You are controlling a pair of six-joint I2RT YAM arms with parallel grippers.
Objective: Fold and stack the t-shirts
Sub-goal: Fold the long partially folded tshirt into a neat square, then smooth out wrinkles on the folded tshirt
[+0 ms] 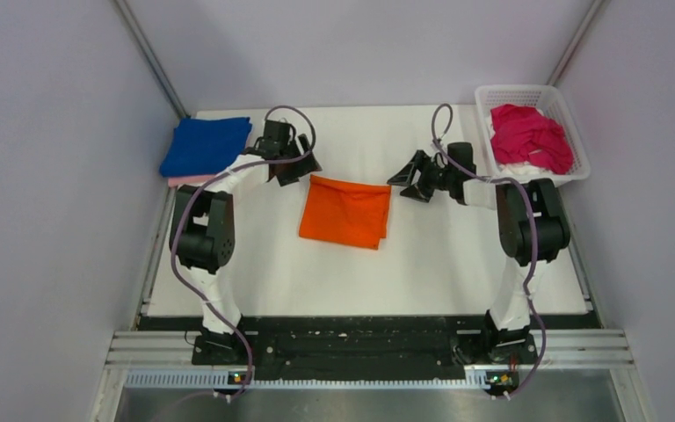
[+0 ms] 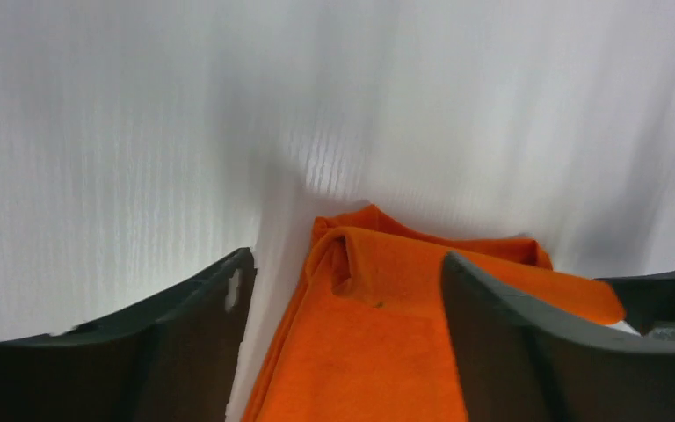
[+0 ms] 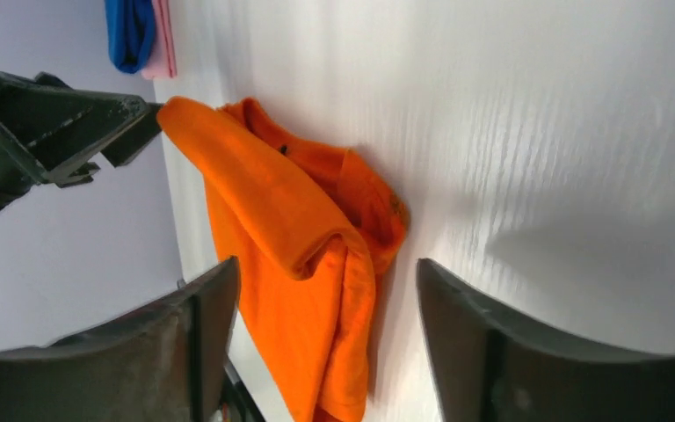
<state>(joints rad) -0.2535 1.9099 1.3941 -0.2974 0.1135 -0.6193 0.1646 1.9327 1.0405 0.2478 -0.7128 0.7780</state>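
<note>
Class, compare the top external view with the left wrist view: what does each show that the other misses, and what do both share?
Only top external: the white basket holding the magenta shirt, and the blue shirt stacked on the pink shirt. Only left wrist: the rolled corner of the orange shirt, close up, between the fingers of the open left end effector. Both: the orange shirt on the white table.
</note>
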